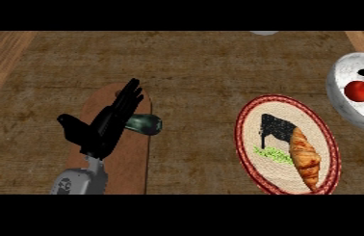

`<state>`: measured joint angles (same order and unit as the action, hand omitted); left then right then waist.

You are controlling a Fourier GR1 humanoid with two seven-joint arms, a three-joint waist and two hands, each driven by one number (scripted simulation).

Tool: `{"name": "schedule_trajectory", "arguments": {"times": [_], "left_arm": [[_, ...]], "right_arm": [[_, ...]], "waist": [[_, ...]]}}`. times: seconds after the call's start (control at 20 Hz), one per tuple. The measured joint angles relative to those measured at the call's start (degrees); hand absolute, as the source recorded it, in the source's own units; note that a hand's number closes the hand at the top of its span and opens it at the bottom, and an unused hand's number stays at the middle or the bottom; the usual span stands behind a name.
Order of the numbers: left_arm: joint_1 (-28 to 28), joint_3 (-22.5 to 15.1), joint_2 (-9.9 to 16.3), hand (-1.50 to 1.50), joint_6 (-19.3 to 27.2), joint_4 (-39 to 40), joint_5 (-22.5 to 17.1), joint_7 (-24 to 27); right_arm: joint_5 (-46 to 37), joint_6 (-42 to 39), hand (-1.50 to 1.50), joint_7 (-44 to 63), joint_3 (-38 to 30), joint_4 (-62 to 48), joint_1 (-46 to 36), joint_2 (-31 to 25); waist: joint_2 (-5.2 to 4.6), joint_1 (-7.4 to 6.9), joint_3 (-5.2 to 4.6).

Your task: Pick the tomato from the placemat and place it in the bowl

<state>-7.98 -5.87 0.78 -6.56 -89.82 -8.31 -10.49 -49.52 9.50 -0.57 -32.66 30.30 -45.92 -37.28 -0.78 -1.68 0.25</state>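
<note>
Trouble I foresee: the round red tomato already sits inside the white bowl beside the red-rimmed woven oval placemat, while my left robot hand, fingers straight and empty, hovers near a dark green vegetable it could knock.

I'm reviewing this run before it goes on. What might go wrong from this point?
The tomato already lies in the bowl at the view's right edge, partly cut off, so a jolt to the bowl might go unseen. The left hand rests open over the brown board, close beside a dark green object; moving away, its fingers may nudge it.
</note>
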Motion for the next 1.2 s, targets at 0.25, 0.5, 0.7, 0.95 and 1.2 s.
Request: {"name": "schedule_trajectory", "arguments": {"times": [0.25,0.5,0.7,0.95,1.2], "left_arm": [[1.32,0.51,0.11,0.00,0.42,0.17,0.15,0.47],[3.48,1.29,1.01,0.00,0.33,-0.84,0.00,0.73],[4.10,2.39,1.56,0.00,0.61,-0.76,-0.12,1.05],[5.00,3.62,2.19,0.00,0.83,-1.31,-0.82,0.28],[6.06,4.65,2.54,0.00,1.29,-1.86,-0.91,0.96]], "right_arm": [[11.59,2.73,-1.50,-10.77,-8.96,3.41,-0.36,2.25],[21.54,-3.10,-1.50,-19.54,-13.93,11.21,4.08,4.65],[28.55,-9.88,-1.50,-21.12,-16.87,20.78,10.01,7.21],[34.95,-16.94,-1.50,-23.19,-18.98,35.27,20.14,12.46],[39.95,-23.78,1.50,-26.07,-20.87,48.92,33.36,19.62]], "waist": [[0.63,1.36,-0.02],[1.41,3.01,-0.20],[1.95,4.73,-0.34],[2.51,6.61,-0.47],[2.82,8.54,-0.54]]}}
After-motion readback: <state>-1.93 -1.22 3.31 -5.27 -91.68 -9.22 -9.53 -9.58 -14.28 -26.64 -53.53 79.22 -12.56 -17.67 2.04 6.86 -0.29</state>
